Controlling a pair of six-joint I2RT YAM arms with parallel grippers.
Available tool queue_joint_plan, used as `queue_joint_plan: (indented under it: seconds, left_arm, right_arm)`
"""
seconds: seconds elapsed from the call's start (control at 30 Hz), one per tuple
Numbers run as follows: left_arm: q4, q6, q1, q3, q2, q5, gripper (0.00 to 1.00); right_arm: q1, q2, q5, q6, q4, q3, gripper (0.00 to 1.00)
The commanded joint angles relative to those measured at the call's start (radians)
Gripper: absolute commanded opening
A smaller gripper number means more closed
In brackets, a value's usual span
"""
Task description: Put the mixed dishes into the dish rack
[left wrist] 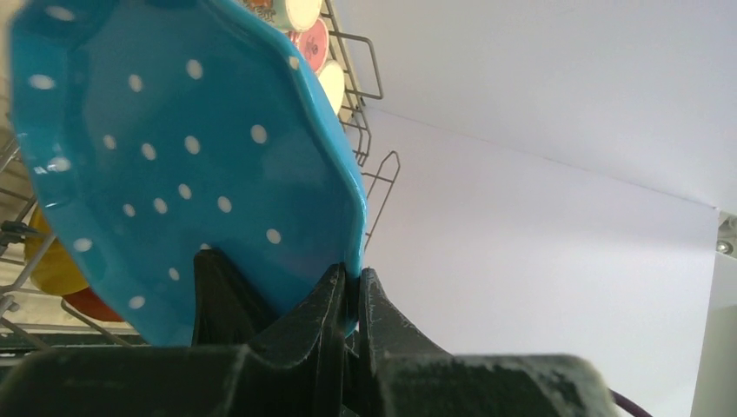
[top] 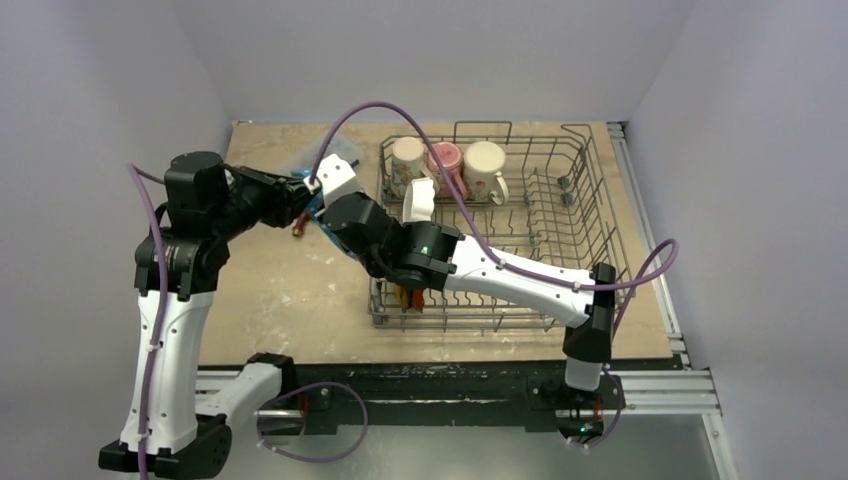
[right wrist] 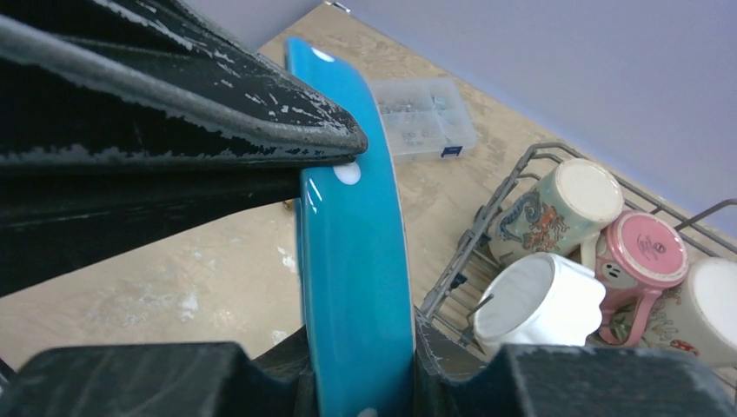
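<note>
The blue plate (left wrist: 174, 156) is glossy turquoise with scattered white dots and a wavy, scalloped rim. In the left wrist view it fills the upper left of the frame, its dotted face towards the camera. The left tool (left wrist: 352, 278) is clamped on the plate's rim at lower centre, one black finger on each face. In the right wrist view the same plate (right wrist: 356, 261) stands edge-on down the middle of the frame. The right tool (right wrist: 356, 369) grips it at the bottom edge, a finger pressed to each side. A large black finger of the left tool crosses the upper left of that frame and meets the plate. In the top view both arms meet left of centre, so the plate is held in the air above the counter (top: 290, 290), just beside the left end of the dish rack (top: 470, 325). Along the rack's upper left side stand a cream mug (top: 407, 160), a pink mug (top: 445, 160) and a second cream mug (top: 484, 165), bases showing. The white scalloped bowl (top: 420, 200) sits just below them. A yellow plate (left wrist: 52, 261) and an orange plate (left wrist: 91, 304) stand among the tines at the rack's lower left corner. A clear compartment box (right wrist: 426, 117) lies on the counter outside the rack.
</note>
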Motion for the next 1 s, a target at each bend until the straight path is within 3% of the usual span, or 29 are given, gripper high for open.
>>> queue_joint_plan:
  seconds: [0.0,0.03,0.23,0.33,0.4,0.57,0.8,0.97]
  left_arm:
    - [0.167,-0.053,-0.020,0.007,-0.032,0.040,0.00]
    - [0.169,-0.054,-0.024,0.004,-0.031,0.039,0.00]
    - [0.127,-0.031,-0.033,0.018,-0.016,0.040,0.00]
    - [0.163,-0.021,-0.033,-0.019,-0.032,0.062,0.27]
    - [0.183,-0.014,-0.033,-0.041,-0.040,0.081,0.46]
    - [0.224,0.031,-0.032,-0.022,-0.019,0.129,0.67]
    - [0.098,0.259,-0.032,0.192,0.066,0.135,0.72]
    - [0.084,0.360,-0.024,0.251,0.095,0.172,0.73]
  right_arm:
    - [0.004,-0.006,0.045,-0.014,0.033,0.077,0.04]
    - [0.004,-0.006,0.042,-0.012,0.034,0.082,0.00]
    - [0.004,-0.022,-0.053,0.040,0.005,0.124,0.00]
    - [-0.007,-0.076,-0.116,0.061,0.061,0.060,0.00]
    - [-0.037,-0.110,-0.238,0.086,0.073,0.036,0.00]
    - [-0.159,-0.140,-0.507,0.233,0.026,0.035,0.00]
    - [-0.298,-0.218,-0.741,0.388,0.084,-0.084,0.00]
    - [-0.412,-0.244,-0.904,0.508,0.128,-0.166,0.00]
